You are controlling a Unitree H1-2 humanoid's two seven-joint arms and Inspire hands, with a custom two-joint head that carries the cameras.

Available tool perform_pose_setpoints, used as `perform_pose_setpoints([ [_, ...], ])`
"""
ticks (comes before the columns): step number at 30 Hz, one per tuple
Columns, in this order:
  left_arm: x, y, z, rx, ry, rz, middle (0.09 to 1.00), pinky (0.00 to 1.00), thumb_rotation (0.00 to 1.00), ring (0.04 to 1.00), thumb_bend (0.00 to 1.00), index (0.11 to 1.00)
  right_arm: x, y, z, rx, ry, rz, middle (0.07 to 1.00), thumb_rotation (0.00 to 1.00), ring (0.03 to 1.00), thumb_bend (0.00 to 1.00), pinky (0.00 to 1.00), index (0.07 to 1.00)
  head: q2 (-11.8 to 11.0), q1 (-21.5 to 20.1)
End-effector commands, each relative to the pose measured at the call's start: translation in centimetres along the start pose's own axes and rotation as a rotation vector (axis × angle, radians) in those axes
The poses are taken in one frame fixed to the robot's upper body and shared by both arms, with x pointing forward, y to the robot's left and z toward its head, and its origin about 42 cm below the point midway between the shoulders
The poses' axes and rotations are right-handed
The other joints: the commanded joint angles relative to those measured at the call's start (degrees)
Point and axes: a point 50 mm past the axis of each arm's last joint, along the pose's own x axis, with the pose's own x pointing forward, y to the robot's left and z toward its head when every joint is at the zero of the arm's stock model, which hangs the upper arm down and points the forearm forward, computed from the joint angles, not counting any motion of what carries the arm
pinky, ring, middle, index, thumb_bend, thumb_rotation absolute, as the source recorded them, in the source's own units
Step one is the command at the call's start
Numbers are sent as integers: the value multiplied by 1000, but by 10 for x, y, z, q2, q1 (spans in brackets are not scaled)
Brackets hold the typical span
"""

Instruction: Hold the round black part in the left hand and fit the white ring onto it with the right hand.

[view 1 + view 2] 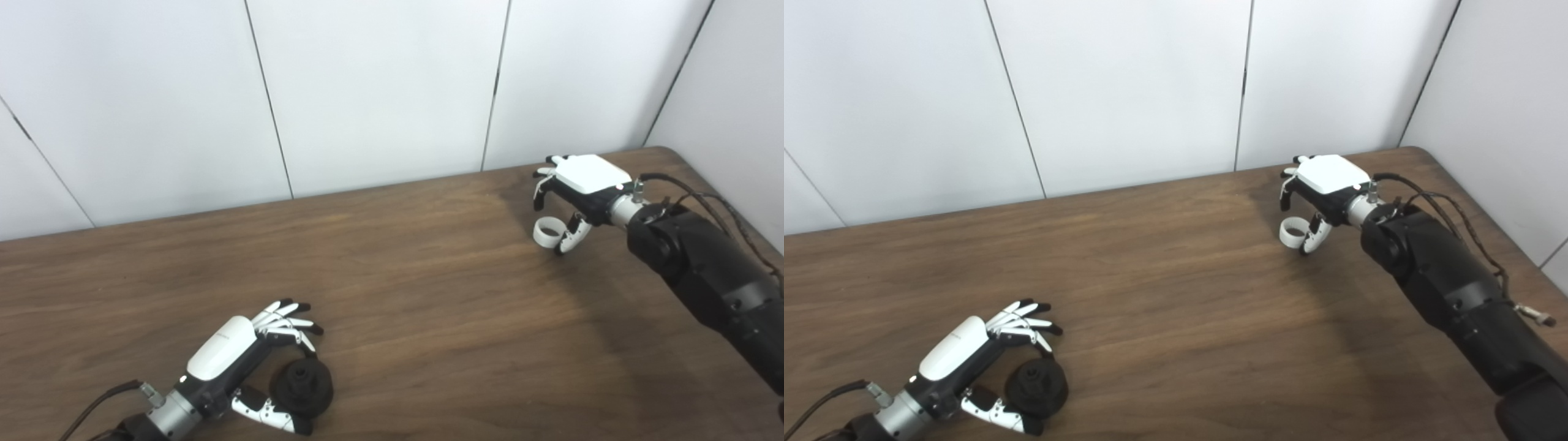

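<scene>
**Two pickups to settle before any fitting**

Two parts lie well apart on the wooden table (429, 318). The round black part (302, 387) sits near the front-left edge, flat, with a raised hub pointing up. The left hand (245, 361) curves round it, fingers (288, 324) arched over its far side and thumb lying along the near rim, but whether they actually press the part I cannot tell; it looks cupped rather than gripped, and the part seems to rest on the wood.

Far off toward the right rear corner, the white ring (547, 231) lies flat on the table, just beside the thumb of the right hand (579, 190). That hand hovers above with its fingers hanging apart, holding nothing that I can see.

Judging from this, grasping comes first. The left hand should close on the rim, leaving the hub clear. The right should pinch the ring by its outer wall, bore unobstructed. Being light, it may skid if nudged.
</scene>
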Motion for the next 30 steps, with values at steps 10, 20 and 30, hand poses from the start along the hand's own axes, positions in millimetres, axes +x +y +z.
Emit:
perform_pose_setpoints([
  [10, -7, 12, -6, 48, 22, -22, 780, 988, 55, 936, 524, 481, -3, 2, -3, -34, 1, 92, 918, 212, 1000, 1000, 1000, 630, 5, -2],
  [20, -9, 13, -5, 33, 26, -8, 779, 984, 55, 930, 524, 481, -2, 7, -2, -43, 3, 104, 904, 201, 1000, 1000, 1000, 621, 6, 0],
  [30, -8, 12, -4, 44, 25, -18, 784, 994, 55, 936, 524, 481, -4, 10, -2, -38, 1, 100, 903, 194, 1000, 1000, 1000, 618, 6, 0],
])
